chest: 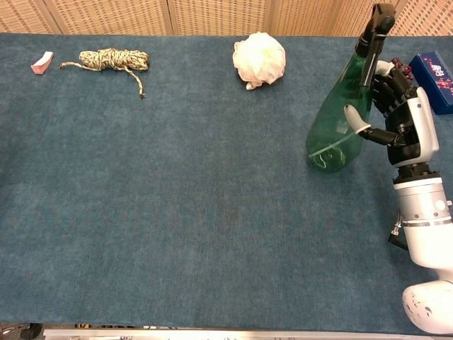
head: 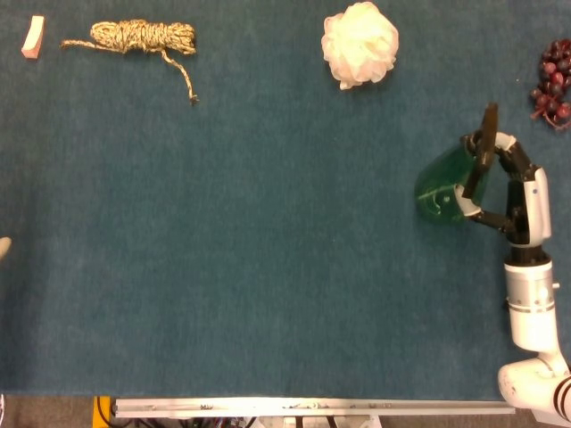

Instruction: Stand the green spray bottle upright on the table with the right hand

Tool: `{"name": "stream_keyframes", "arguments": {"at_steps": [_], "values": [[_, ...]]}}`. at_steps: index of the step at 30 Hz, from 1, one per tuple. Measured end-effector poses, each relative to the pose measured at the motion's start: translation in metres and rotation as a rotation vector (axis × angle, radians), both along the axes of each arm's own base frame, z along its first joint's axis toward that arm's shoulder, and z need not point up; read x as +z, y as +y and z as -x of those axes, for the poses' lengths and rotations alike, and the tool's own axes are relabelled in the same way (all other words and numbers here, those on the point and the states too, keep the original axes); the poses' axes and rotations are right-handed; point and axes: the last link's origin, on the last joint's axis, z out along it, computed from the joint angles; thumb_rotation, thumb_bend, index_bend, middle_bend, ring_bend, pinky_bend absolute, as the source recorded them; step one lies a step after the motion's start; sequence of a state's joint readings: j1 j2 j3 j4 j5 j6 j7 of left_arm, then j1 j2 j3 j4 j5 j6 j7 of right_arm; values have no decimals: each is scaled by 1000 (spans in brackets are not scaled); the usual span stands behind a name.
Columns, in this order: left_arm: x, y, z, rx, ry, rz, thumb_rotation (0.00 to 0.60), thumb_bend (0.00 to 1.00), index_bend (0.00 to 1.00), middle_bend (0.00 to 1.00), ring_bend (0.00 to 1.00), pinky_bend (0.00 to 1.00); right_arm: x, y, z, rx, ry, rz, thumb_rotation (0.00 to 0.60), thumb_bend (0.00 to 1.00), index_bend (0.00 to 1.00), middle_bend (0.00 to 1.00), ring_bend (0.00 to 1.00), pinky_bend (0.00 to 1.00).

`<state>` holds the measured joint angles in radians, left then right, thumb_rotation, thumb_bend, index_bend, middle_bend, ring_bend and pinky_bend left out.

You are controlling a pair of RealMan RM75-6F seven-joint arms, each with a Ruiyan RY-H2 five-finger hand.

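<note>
The green spray bottle is on the right side of the blue table. It leans with its dark nozzle tipped to the right, towards my right hand, and its base rests near the cloth. That hand grips it from the right, fingers wrapped around the upper body and thumb across the front. In the head view the bottle appears as a green dome, with the right hand beside it. Only a fingertip of the left hand shows, at the left edge of the head view.
A white bath puff lies behind and left of the bottle. Dark grapes and a blue box sit at the far right. A rope bundle and a small pink block are far left.
</note>
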<state>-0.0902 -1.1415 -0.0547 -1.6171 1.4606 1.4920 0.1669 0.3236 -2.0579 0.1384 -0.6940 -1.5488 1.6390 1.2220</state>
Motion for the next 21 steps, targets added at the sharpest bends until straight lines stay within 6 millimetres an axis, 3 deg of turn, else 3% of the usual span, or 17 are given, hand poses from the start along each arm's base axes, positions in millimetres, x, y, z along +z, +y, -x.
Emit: {"name": "stream_keyframes", "arguments": {"at_steps": [12, 21], "values": [[0, 0, 0, 0, 0, 0, 600, 0, 0, 0, 0, 0, -3, 3, 7, 3, 22, -30, 600, 297, 478, 484, 337, 474], [0, 0, 0, 0, 0, 0, 600, 0, 0, 0, 0, 0, 1, 8, 12, 10, 78, -33, 600, 102, 466, 415, 302, 477]]}}
